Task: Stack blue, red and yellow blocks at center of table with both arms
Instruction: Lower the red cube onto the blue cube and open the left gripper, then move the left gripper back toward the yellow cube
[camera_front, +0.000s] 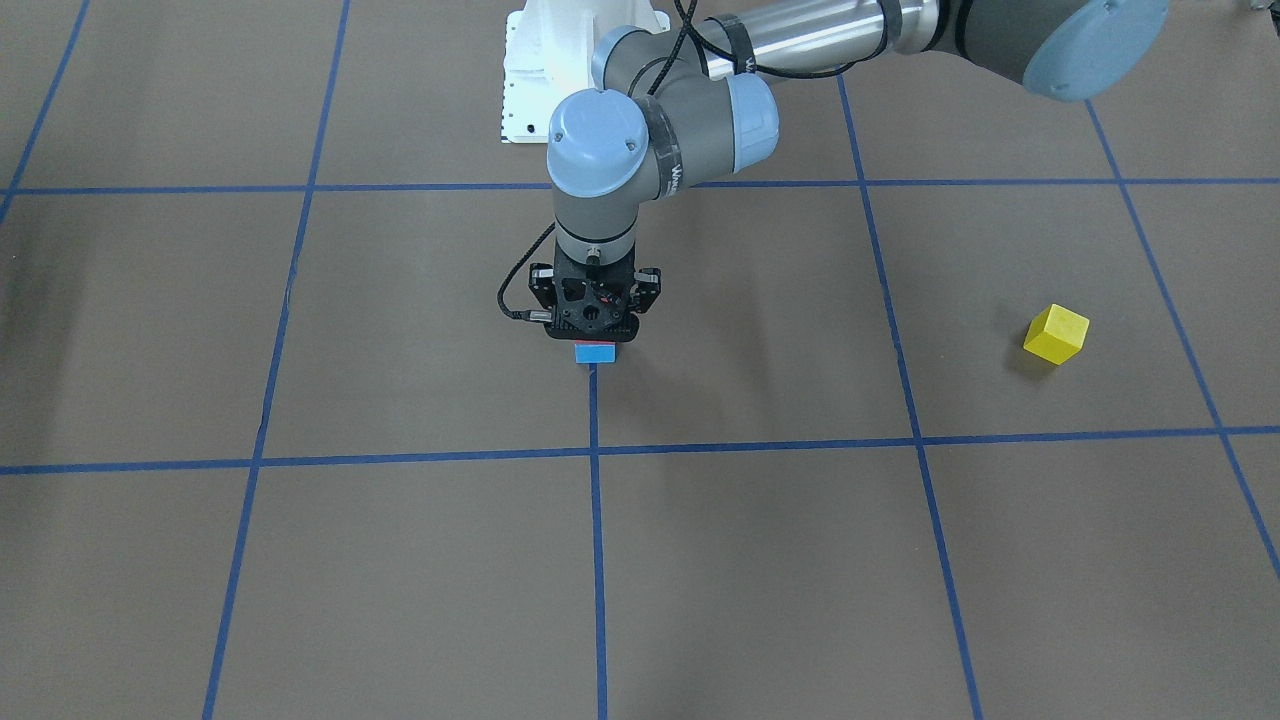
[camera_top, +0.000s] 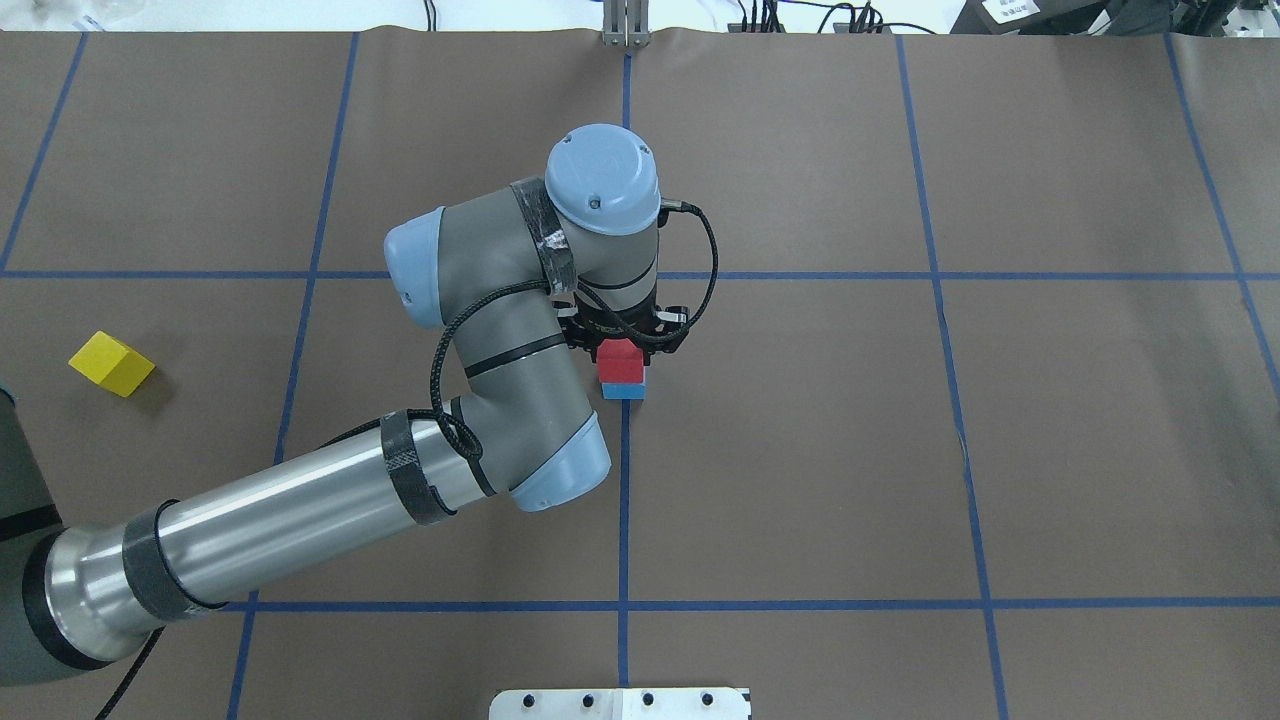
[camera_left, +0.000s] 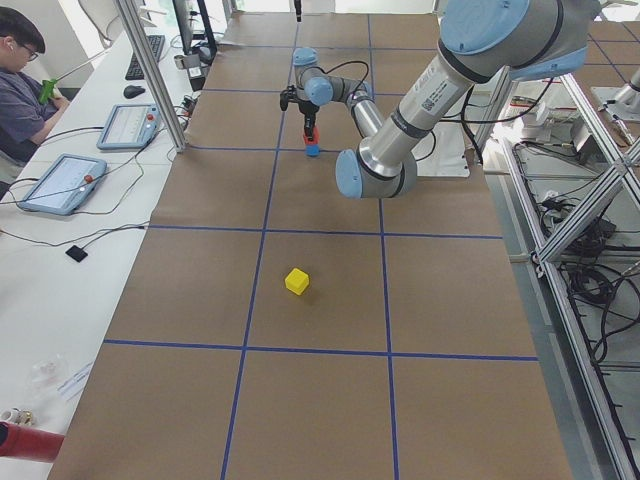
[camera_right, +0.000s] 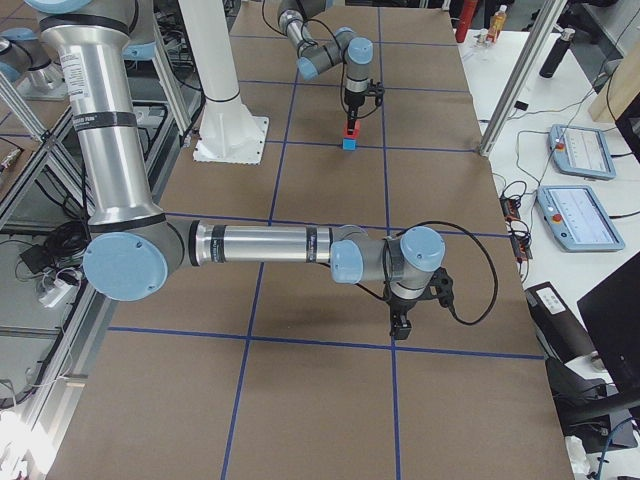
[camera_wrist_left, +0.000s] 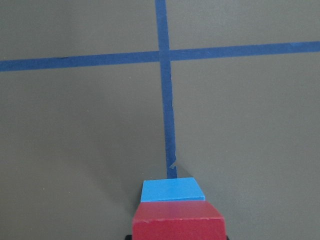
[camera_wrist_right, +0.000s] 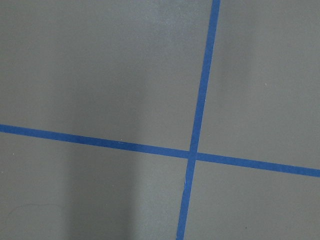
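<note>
My left gripper (camera_front: 595, 338) points straight down at the table's center, shut on the red block (camera_top: 620, 361). The red block sits on top of the blue block (camera_top: 624, 391), and the wrist view shows the red block (camera_wrist_left: 178, 225) over the blue one (camera_wrist_left: 172, 190) beside a tape line. The yellow block (camera_top: 111, 363) lies alone far out on my left side, and shows in the front view (camera_front: 1056, 334) too. My right gripper (camera_right: 400, 328) shows clearly only in the exterior right view, low over bare table; I cannot tell whether it is open or shut.
Blue tape lines (camera_top: 624, 500) divide the brown table into a grid. The white robot base (camera_front: 530, 70) stands at my edge. A side desk with tablets (camera_left: 60, 180) and a seated person (camera_left: 20, 80) lies beyond the far edge. Metal posts (camera_right: 510, 90) stand there.
</note>
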